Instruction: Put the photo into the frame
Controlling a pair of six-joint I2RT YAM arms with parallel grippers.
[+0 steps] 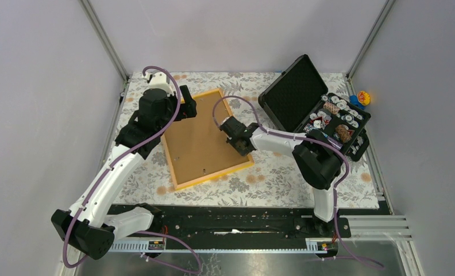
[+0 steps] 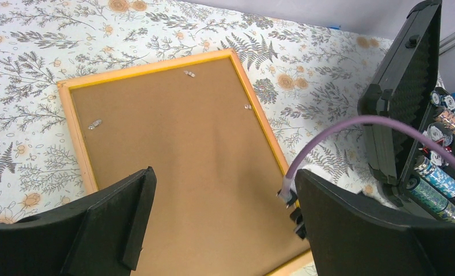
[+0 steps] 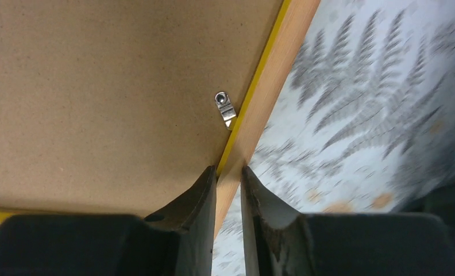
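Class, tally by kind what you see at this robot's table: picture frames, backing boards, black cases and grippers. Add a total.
Frame: 1
Backing board: 1
Black case: 1
Grippers: 2, left gripper and right gripper
Total: 5

**Tally on the worktop**

One worktop (image 1: pixel 271 178) carries everything. Two arms are in view, the left arm (image 1: pixel 107 178) and the right arm (image 1: pixel 305 155), each with one purple cable (image 1: pixel 131 152), so two cables. There are two end effectors, the left end effector (image 2: pixel 222 178) and the right end effector (image 3: pixel 229 169), each with two fingers. There is one frame (image 1: pixel 213 174) and one brown backing board (image 1: pixel 199 138). The left wrist view shows three metal clips (image 2: pixel 95 123). One open black case (image 1: pixel 291 95) holds many small rolls (image 1: pixel 340 115), too crowded to count. One small colourful toy (image 1: pixel 363 98) sits behind it.
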